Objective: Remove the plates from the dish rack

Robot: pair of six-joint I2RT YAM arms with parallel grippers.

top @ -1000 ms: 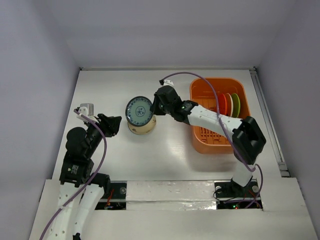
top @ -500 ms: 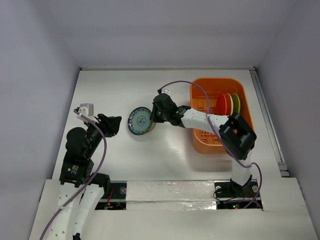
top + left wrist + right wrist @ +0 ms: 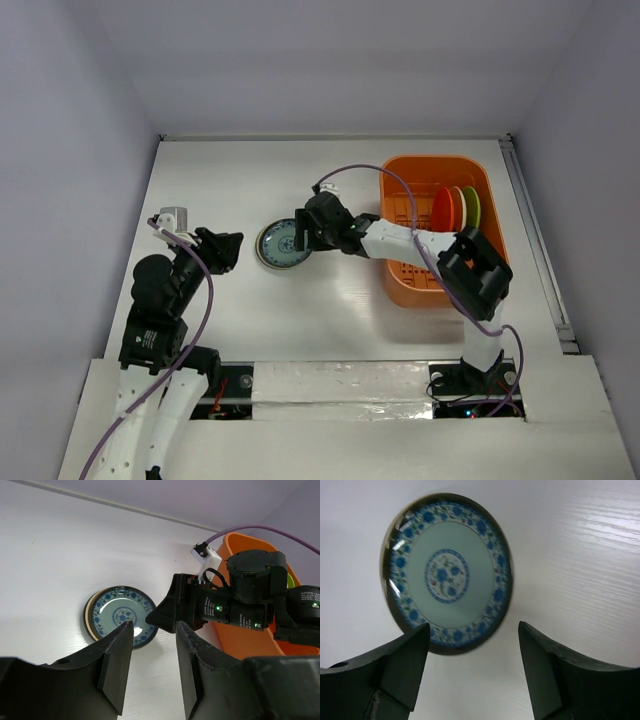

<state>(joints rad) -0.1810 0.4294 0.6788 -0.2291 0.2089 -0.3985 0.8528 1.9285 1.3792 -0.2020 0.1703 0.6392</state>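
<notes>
The blue-green patterned plate (image 3: pixel 280 244) lies on the white table, stacked on a cream plate whose rim (image 3: pixel 86 619) shows at its left edge. My right gripper (image 3: pixel 299 233) hovers at the plate's right rim, open; its fingers (image 3: pixel 415 650) straddle the near rim without touching it. An orange-red plate (image 3: pixel 442 210) and a lime green plate (image 3: pixel 471 207) stand on edge in the orange dish rack (image 3: pixel 425 290). My left gripper (image 3: pixel 226 250) sits left of the stack, jaws apart with nothing between them.
The right arm reaches from its base across the rack's left wall to the stack. A purple cable (image 3: pixel 355 170) loops above the right wrist. Grey walls close in the table on three sides.
The right gripper lowered the tilted blue-green plate down and left onto the cream plate, then opened and let it go. The left arm has not moved.
</notes>
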